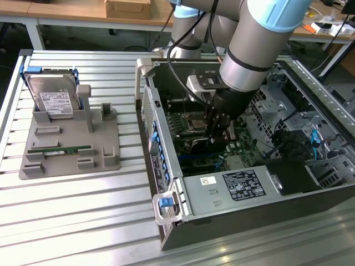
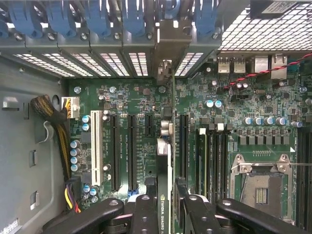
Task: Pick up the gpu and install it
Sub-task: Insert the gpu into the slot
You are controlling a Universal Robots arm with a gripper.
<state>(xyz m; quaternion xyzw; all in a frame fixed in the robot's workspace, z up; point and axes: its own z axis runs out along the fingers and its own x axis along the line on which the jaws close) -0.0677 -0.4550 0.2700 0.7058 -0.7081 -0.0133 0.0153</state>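
GPU held edge-on inside the open case (image 1: 233, 183).
The gripper (image 2: 168, 204) has its black jaws clamped on the thin, flat gpu (image 2: 163, 161), upright over the green motherboard (image 2: 126, 107), seemingly at a slot; its metal bracket meets the perforated rear wall.

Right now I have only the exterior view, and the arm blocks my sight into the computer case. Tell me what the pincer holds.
Observer: The pincer is shut on the graphics card, which the wrist view sees edge-on.
Operator: Say how the card lies over the board.
Observer: It runs parallel to the long black slots, between two of them.
Operator: Report the far end.
Observer: Its metal bracket reaches the row of vented rear covers.
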